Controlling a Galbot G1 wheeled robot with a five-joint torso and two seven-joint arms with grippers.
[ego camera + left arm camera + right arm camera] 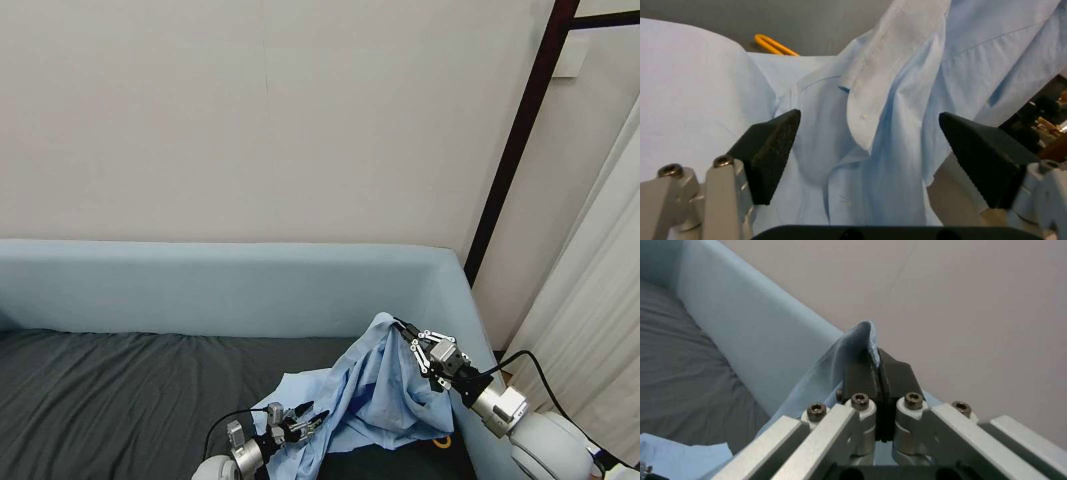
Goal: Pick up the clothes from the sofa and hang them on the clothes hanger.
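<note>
A light blue shirt (375,395) is lifted off the dark sofa seat (110,400) at the sofa's right end. My right gripper (410,342) is shut on the shirt's top edge and holds it up; in the right wrist view the fabric (857,342) is pinched between the black pads. My left gripper (303,418) is low beside the shirt's hanging lower part, open, and its black fingers (770,150) straddle the shirt's button placket (870,100). A yellow hanger piece (773,46) peeks from behind the cloth.
The sofa's pale blue backrest (220,285) runs across the view to its right armrest (450,300). A dark vertical rack pole (515,145) stands right of the sofa against the wall. White curtain fabric (590,320) hangs at far right.
</note>
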